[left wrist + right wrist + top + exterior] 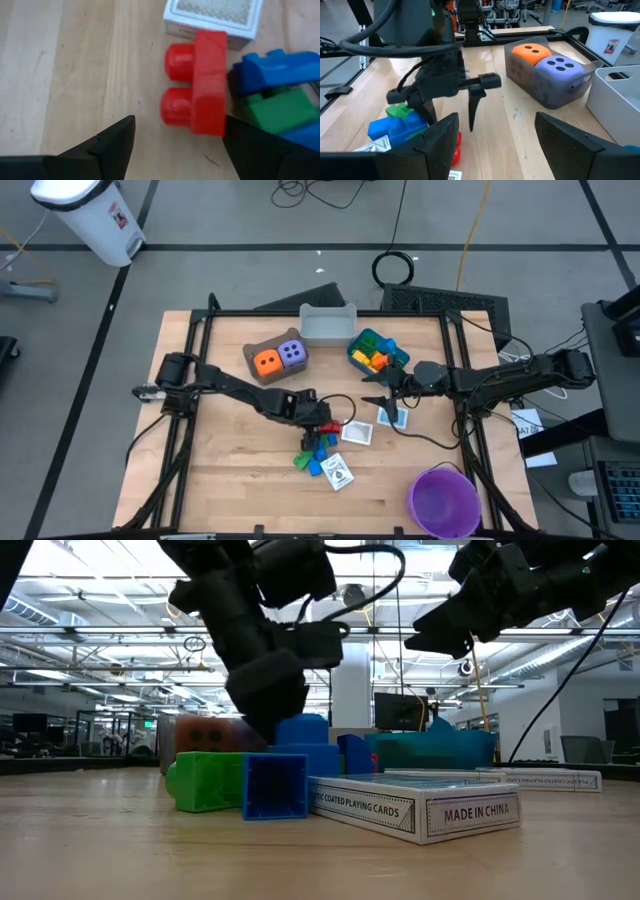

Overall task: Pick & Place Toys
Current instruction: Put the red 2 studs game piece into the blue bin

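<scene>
A red brick [200, 82] lies on its side on the table, studs sideways, next to blue and green bricks [272, 95] and a white card box [212, 17]. My left gripper [180, 145] is open and low over the table, one finger on either side of the red brick's near end, without touching it. It also shows in the high view [320, 420]. My right gripper [385, 392] is open and empty above the table, near the blue bin. The orange die [532, 52] and the purple die [560, 67] sit in the brown bin [275, 360].
A grey bin [328, 323] stands at the far edge, and a blue bin [376, 352] holding several bricks is beside it. Other card boxes [338, 472] [390, 415] lie on the table. A purple bowl [443, 500] is at the near right. Bare wood lies at the near left.
</scene>
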`<state>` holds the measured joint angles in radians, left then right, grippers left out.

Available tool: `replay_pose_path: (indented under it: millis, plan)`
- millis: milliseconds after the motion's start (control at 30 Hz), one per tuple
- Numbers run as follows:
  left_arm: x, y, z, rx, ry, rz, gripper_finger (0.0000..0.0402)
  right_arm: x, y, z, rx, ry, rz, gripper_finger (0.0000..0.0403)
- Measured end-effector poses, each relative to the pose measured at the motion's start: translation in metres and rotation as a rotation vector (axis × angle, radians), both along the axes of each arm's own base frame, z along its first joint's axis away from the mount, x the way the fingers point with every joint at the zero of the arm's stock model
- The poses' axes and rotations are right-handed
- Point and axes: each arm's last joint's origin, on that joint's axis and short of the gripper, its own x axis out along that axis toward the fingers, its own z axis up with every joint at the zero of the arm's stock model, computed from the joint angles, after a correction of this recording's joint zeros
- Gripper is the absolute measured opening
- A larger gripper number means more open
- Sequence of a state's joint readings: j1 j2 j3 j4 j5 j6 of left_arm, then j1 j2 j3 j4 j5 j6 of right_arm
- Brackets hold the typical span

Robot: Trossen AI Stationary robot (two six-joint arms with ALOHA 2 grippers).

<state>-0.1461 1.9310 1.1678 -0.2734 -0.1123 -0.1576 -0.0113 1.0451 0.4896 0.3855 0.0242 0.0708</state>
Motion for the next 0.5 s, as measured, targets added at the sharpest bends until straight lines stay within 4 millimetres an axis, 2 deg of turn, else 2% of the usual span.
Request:
replay_pose_path:
  millis: [267, 500]
  plan:
    - [0.0052, 0.0059, -0.0081, 0.027, -0.011, -0.029, 0.0293, -0.0001, 0.0, -0.0003, 0.0, 0.003, 0.0, 0.0254]
    - [0.0082, 0.0082, -0.0043, 0.058, -0.05, -0.075, 0.0253, -0.0002, 0.0, -0.0007, 0.0, 0.007, 0.0, 0.0254]
